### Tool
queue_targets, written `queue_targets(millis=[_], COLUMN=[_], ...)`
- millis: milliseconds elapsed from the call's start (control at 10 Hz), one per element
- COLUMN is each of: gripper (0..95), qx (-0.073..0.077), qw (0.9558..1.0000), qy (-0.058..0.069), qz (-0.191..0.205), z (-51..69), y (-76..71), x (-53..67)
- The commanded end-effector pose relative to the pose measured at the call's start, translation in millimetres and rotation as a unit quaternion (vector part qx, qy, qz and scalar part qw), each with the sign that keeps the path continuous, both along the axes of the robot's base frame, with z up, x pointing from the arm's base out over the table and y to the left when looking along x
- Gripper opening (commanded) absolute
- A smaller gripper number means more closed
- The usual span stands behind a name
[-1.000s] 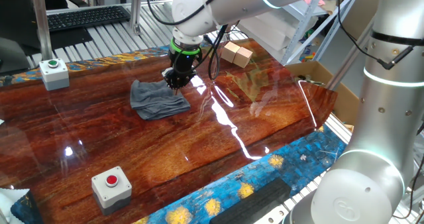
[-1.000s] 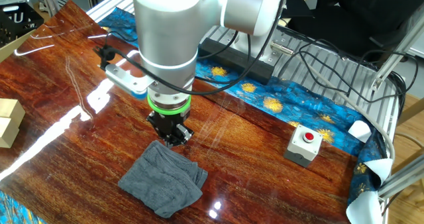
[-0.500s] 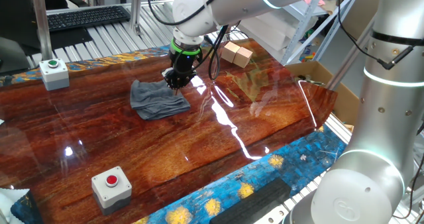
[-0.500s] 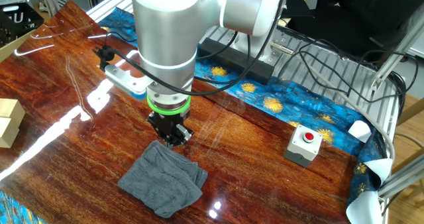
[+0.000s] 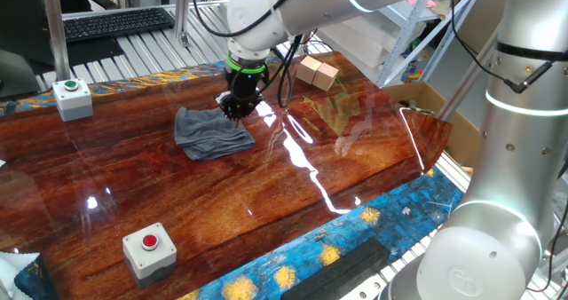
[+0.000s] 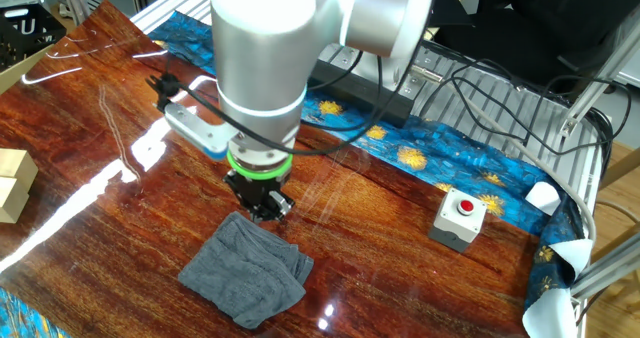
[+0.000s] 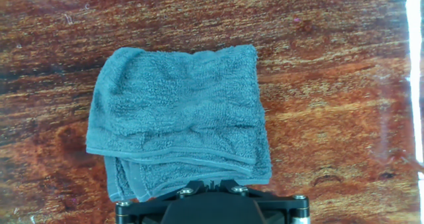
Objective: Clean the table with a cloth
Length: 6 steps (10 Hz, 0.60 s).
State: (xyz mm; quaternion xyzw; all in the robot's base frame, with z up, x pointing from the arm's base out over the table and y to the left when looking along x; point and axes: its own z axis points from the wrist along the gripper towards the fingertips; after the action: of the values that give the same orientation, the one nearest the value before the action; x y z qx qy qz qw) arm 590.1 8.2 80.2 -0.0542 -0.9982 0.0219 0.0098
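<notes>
The dark grey cloth (image 5: 211, 133) lies folded and flat on the reddish-brown table (image 5: 266, 202). It also shows in the other fixed view (image 6: 245, 270) and fills the middle of the hand view (image 7: 179, 118). My gripper (image 5: 235, 112) points straight down at the cloth's edge nearest the arm (image 6: 262, 208). Its fingers stand close together, shut, with nothing seen between them (image 7: 205, 183). I cannot tell whether the tips touch the cloth. The table surface (image 7: 331, 85) around the cloth is glossy, with glare streaks.
A grey box with a red button (image 5: 149, 249) sits near the front edge (image 6: 460, 218). A green-button box (image 5: 72, 98) is at the far left. Wooden blocks (image 5: 317, 72) (image 6: 12, 183) lie behind the arm. A cardboard box (image 5: 426, 100) is at the right edge.
The arm has leaned a little sideways above the cloth. The gripper tip stays at the cloth's edge and the cloth has not moved.
</notes>
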Motion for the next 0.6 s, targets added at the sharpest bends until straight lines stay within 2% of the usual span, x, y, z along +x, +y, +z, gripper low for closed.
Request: queue_targets(millis=[100, 400, 600], gripper=[0.0, 0.0, 0.0], qx=[-0.01, 0.002, 0.005], qw=[0.9999, 0.9999, 0.9999], qy=[-0.006, -0.003, 0.0], qz=[0.001, 0.016, 0.012], z=[-0.6, -0.6, -0.6], y=[-1.2, -1.2, -1.2], x=[-0.4, -0.4, -0.4])
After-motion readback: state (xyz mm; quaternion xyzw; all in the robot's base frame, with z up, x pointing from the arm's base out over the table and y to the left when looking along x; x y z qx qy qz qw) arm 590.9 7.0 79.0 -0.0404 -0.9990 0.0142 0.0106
